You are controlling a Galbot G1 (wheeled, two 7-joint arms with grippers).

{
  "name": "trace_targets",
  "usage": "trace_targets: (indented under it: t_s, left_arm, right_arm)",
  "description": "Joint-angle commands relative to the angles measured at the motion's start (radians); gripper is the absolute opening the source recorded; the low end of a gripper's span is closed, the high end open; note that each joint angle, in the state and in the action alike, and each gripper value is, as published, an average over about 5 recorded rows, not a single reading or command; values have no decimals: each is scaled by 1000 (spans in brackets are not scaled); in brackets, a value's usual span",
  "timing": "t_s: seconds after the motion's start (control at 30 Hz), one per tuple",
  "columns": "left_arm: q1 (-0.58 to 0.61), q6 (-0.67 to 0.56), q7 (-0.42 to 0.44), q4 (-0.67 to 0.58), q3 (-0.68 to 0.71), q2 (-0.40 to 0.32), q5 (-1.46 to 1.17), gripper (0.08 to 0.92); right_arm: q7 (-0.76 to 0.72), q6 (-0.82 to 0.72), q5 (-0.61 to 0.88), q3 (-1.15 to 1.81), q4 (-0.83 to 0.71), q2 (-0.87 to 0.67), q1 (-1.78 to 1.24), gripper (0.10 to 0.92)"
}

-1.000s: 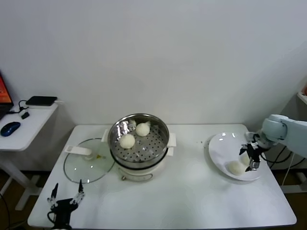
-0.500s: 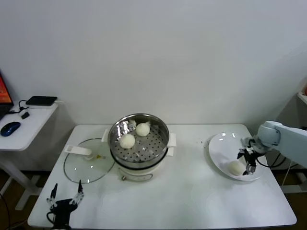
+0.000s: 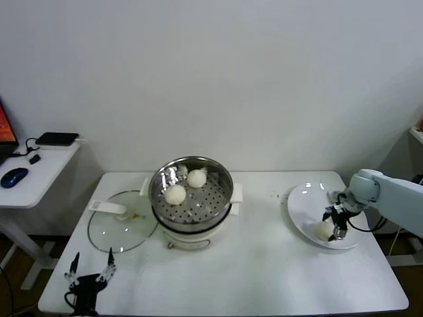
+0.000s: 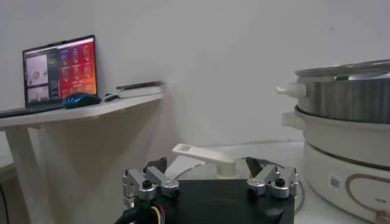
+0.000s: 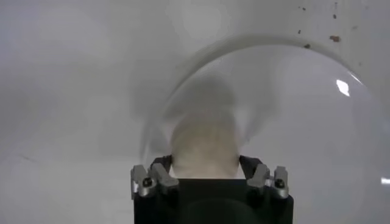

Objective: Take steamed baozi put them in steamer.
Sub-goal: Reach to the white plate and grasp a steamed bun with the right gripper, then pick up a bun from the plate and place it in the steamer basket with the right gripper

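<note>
Lowered since a second ago, the right gripper (image 3: 334, 224) is being closed around a baozi (image 3: 324, 230) on the plate (image 3: 303, 205); left gripper (image 3: 89, 274) is being held open, near left. No writing is legible.

Lab-like test room, bare white wall (image 3: 218, 79), side desk (image 3: 33, 168), laptop (image 4: 60, 68), mouse (image 3: 14, 177)

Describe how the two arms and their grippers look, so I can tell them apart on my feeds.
The right arm has smooth white-grey rounded casing, ending in a small black right gripper with silver fingers and dark cabling at the wrist. The left gripper has a black body, silver screw-headed fingers, and coloured wires under its base.
</note>
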Motion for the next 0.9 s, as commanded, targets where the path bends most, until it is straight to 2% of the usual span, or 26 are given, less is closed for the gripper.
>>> trace_targets:
  t_s: [0.03, 0.23, 0.4, 0.7, 0.9]
  left_arm:
    - [2, 1, 0, -7, -1, -6, -2, 823]
    - [3, 3, -1, -13, -1, -4, -3, 823]
    - [3, 2, -1, -12, 1, -3, -2, 823]
    - [-2, -3, -5, -9, 6, -3, -2, 823]
    - [-2, -4, -14, -15, 9, -6, -3, 823]
  right_arm:
    - [-7, 2, 2, -3, 4, 1, 19, 688]
    - [-17, 24, 44, -110, 69, -2, 171, 641]
    - [-39, 76, 90, -228, 149, 32, 390, 636]
    - [-49, 97, 203, -213, 305, 189, 628, 643]
    - [-25, 195, 229, -142, 335, 315, 643, 645]
